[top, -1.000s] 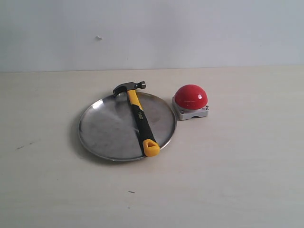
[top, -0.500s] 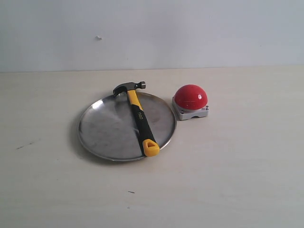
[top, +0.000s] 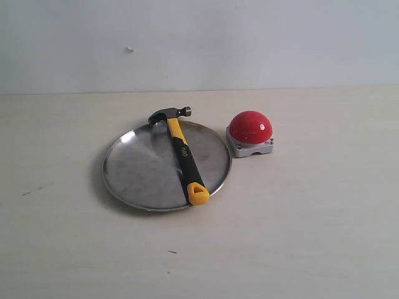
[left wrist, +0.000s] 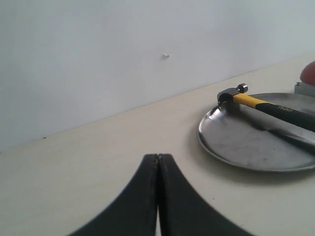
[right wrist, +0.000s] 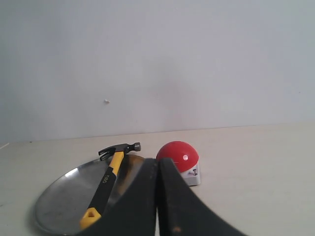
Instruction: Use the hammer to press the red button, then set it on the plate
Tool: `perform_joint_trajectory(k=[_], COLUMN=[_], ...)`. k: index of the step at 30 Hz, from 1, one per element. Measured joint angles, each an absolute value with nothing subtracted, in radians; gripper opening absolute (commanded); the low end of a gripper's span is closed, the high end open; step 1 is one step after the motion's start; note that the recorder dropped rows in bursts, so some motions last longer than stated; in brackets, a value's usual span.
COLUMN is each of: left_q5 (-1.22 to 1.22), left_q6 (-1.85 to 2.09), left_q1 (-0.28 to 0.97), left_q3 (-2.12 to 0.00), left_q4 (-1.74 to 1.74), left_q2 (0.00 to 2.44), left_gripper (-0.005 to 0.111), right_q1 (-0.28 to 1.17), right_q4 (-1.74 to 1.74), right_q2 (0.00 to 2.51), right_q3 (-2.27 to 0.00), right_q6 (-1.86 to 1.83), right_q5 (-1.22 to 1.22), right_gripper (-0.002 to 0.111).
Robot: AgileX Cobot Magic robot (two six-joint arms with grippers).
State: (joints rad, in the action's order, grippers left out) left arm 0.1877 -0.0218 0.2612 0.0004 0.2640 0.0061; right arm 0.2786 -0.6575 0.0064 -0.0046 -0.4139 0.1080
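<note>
Your plate (top: 134,171) sat ahead of the left gripper (left wrist: 157,158), well apart from it, and nearer the right gripper (right wrist: 157,163). The hammer (top: 184,159) lay across it, head at the rim farthest from both, with the red button (top: 249,126) just beside the plate. Both grippers had their jaws pressed together, holding nothing.

Bright diffuse light; soft shadow under plate (top: 134,168).

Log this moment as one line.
yellow-and-black claw hammer: lying across round silver metal plate | red dome button: beside plate | left gripper: shut, empty | right gripper: shut, empty
</note>
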Motion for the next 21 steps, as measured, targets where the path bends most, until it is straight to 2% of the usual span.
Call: perform_joint_trajectory(k=[15, 21], left_q5=[0.190, 0.190], left_q6=[-0.012, -0.012], left_q1=[0.261, 0.261], left_q3=[0.000, 0.000], left_q4=[0.264, 0.264], left_q2=[0.006, 0.006], left_gripper=[0.000, 0.000], right_q1=[0.279, 0.142], right_q4=[-0.629, -0.576], right_q2=[0.006, 0.006], right_q3=[-0.005, -0.005], right_q6=[-0.439, -0.518], right_q5=[0.108, 0.114], right_gripper=[0.000, 0.000])
